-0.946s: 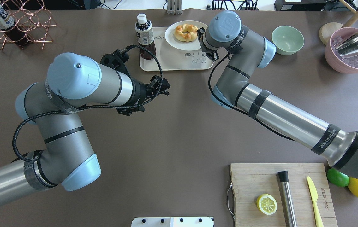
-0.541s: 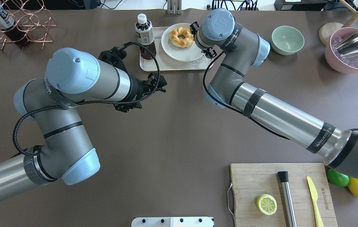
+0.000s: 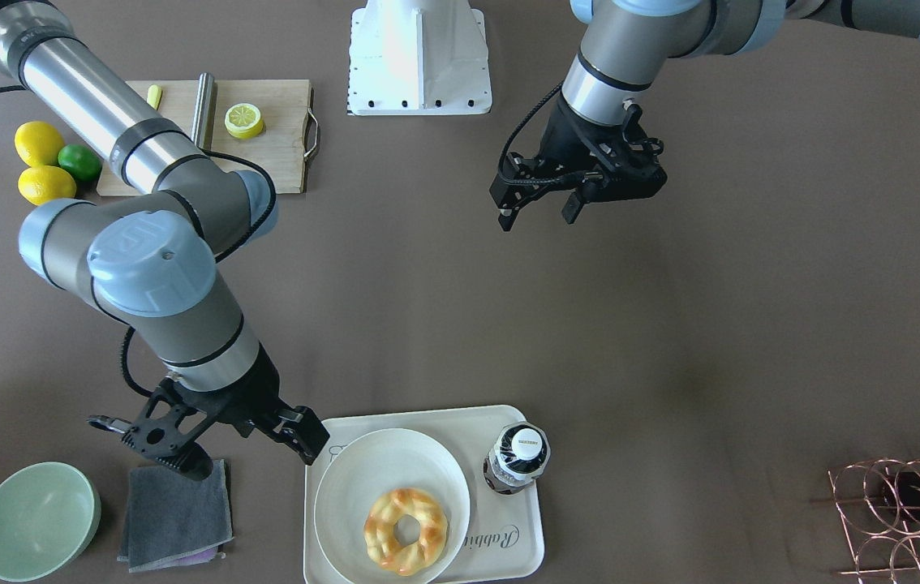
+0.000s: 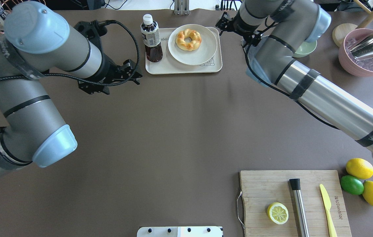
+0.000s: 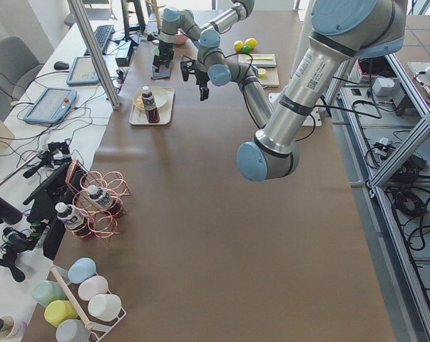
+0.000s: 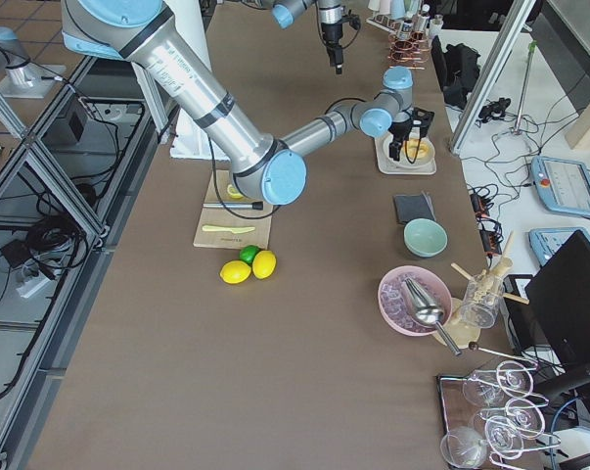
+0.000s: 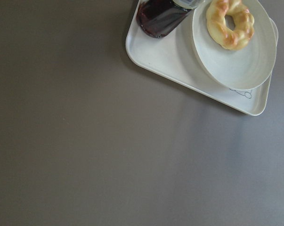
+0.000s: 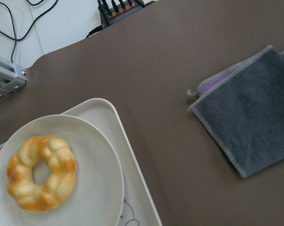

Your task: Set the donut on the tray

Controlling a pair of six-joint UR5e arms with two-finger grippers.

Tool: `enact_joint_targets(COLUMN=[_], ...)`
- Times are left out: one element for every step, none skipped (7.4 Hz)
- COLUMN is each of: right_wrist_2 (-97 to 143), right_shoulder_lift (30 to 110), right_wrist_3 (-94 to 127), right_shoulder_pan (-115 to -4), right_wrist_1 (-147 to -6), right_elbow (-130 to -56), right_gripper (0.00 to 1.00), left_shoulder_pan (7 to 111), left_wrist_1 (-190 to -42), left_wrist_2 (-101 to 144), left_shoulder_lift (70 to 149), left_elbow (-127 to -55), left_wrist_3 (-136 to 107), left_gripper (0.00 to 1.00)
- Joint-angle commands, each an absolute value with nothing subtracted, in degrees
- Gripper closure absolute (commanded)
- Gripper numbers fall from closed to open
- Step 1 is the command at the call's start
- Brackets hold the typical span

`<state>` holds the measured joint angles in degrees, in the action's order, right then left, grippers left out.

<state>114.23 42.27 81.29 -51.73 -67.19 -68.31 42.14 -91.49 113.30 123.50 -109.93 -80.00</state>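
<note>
The donut (image 4: 188, 39) lies on a round white plate (image 4: 203, 52), and the plate sits on the cream tray (image 4: 186, 68) at the table's far side. The donut also shows in the front view (image 3: 406, 531), the left wrist view (image 7: 230, 23) and the right wrist view (image 8: 42, 173). My right gripper (image 3: 253, 458) is open and empty, just off the tray's (image 3: 509, 556) corner, between it and a grey cloth. My left gripper (image 3: 539, 212) is open and empty, well away from the tray over bare table. In the overhead view the right gripper is mostly hidden under its arm.
A dark drink bottle (image 4: 151, 39) stands on the tray beside the plate. A grey cloth (image 3: 176, 511) and a green bowl (image 3: 36, 519) lie by the right gripper. A cutting board (image 4: 265, 187) with a lemon half, a pink ice bowl (image 4: 367, 54) and a copper rack (image 3: 898, 519) stand further off.
The right gripper has moved from the plate's rim to the right, off the tray. The plate with the donut now sits further onto the tray. The left arm has swung left, away from the tray.
</note>
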Motion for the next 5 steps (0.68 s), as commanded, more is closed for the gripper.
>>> enact_joint_targets(right_wrist_2=[122.5, 126.9, 131.4, 134.3, 135.1], right_shoulder_lift=[56.0, 61.5, 66.2, 70.3, 72.7], right_wrist_3=[57.4, 47.8, 37.8, 29.4, 21.4], right_shoulder_pan=[-60.6, -65.7, -71.3, -76.9, -80.8], right_wrist_1=[-74.5, -78.3, -80.8, -82.9, -85.2], right_elbow=[-81.8, -86.3, -88.7, -90.3, -90.4], right_gripper=[0.0, 0.0, 0.0, 0.0, 0.0], left_shoulder_pan=[50.2, 53.0, 56.7, 61.3, 66.5], left_wrist_1=[-75.8, -72.9, -71.0, -69.6, -69.8], left_wrist_2=[115.7, 115.8, 116.5, 119.5, 121.5], left_shoulder_lift=[120.1, 118.3, 116.6, 113.8, 108.9], left_elbow=[-115.5, -116.4, -116.7, -116.7, -117.2], left_wrist_3=[-56.5, -49.2, -40.6, -29.9, -21.0], left_gripper=[0.03, 0.03, 0.03, 0.03, 0.03])
